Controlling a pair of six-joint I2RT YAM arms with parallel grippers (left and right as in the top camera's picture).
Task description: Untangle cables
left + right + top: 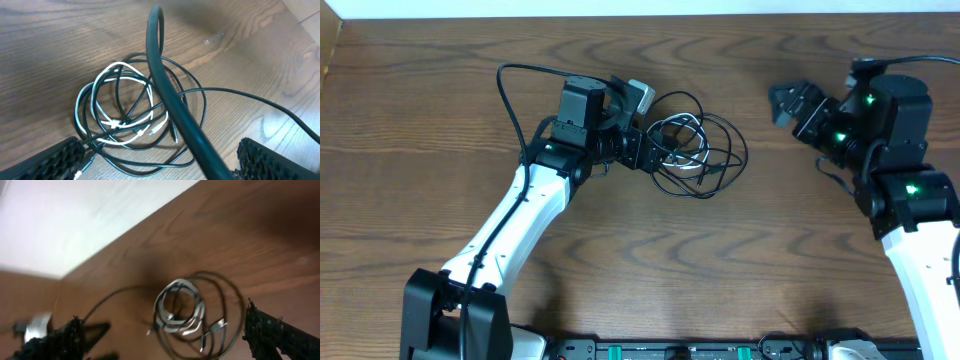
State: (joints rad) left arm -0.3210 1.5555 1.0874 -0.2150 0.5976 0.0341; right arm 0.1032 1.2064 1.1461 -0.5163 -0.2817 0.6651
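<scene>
Lying in one knot on the wooden table (440,120): the cables (695,150), approx mid-table and nearer the L arm. Black cords (204,107) make several wide overlapping loops. White cord (120,64) is coiled inside them, crossing itself + the black ones more than once. Small plug ends show near the bottom of the coil in L wrist view; can't tell which cord each belongs to.

L gripper (645,130): fingers spread wide, nothing btwn pads. Sits at the knot's L edge, just beside the outer loops; touching or not, can't tell from overhead. In L wrist view the fingertips (50,160) sit in the bottom corners w/ the knot on the table beyond them. Thick black cable (172,100) crosses close to the lens, part of the knot.

R gripper (790,100): also spread wide, empty. Well apart from the knot, off to its R. R wrist view is blurred: knot shows btwn the two fingers, w/ table edge + pale surface (100,210) behind.
</scene>
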